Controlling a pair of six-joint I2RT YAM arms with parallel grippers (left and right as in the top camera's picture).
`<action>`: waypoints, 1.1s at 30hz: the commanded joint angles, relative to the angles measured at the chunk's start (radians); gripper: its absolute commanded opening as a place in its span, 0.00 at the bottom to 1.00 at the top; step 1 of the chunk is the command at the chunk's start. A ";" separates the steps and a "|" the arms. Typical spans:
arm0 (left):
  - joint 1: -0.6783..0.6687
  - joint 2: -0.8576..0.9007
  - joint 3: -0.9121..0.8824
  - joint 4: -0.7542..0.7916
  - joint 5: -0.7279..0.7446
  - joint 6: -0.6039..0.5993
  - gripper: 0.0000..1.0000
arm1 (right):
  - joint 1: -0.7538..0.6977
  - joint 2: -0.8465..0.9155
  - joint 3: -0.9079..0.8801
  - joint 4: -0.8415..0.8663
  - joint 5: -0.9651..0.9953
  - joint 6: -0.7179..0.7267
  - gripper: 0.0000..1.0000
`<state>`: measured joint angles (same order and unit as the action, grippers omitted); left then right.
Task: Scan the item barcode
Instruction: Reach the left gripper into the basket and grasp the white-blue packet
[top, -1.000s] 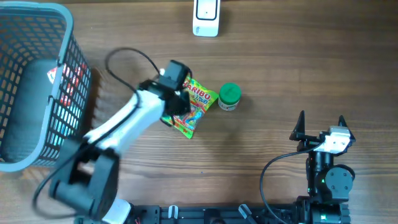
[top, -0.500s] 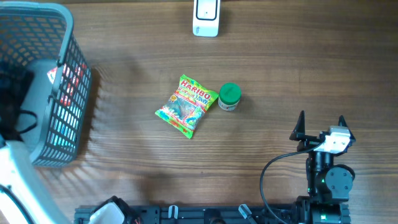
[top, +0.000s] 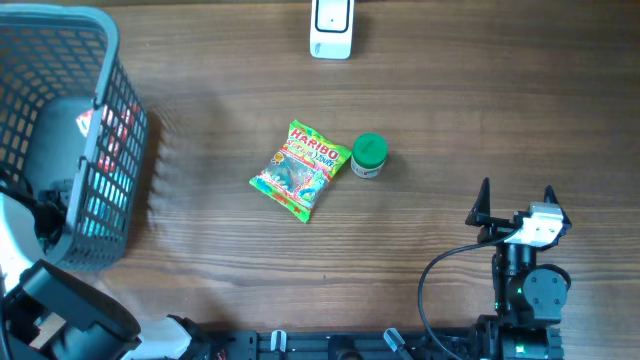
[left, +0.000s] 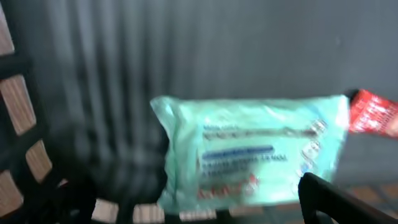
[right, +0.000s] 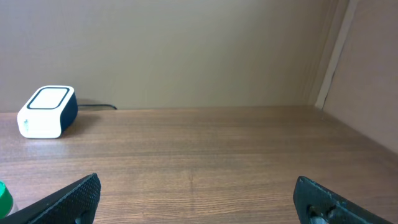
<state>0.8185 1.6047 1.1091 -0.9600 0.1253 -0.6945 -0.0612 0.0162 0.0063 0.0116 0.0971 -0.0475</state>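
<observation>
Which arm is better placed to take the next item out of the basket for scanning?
Left. The left gripper, open, is at the basket, its camera facing the wipes pack inside. The right gripper sits open at the opposite side.

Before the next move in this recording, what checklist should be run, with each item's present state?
1. Left hand open and empty: ok.
2. Left hand facing the wipes pack inside the basket: ok.
3. Pack's scannable side found: cannot tell, print is blurred.
4. Scanner uncovered, nothing on it: ok.
5. Right hand open, parked apart from everything: ok.
6. Haribo bag and green-capped jar lying apart from the scanner: ok.
</observation>
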 joint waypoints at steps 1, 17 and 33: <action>0.011 0.006 -0.093 0.056 -0.048 -0.009 1.00 | 0.002 -0.006 -0.001 0.003 -0.008 -0.005 1.00; 0.011 0.003 -0.350 0.398 0.318 0.089 0.04 | 0.002 -0.006 -0.001 0.003 -0.008 -0.005 1.00; -0.073 -0.473 0.307 0.203 0.622 0.040 0.04 | 0.002 -0.006 -0.001 0.003 -0.008 -0.005 1.00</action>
<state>0.8223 1.2121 1.3975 -0.7273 0.6155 -0.6495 -0.0612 0.0166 0.0063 0.0116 0.0967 -0.0475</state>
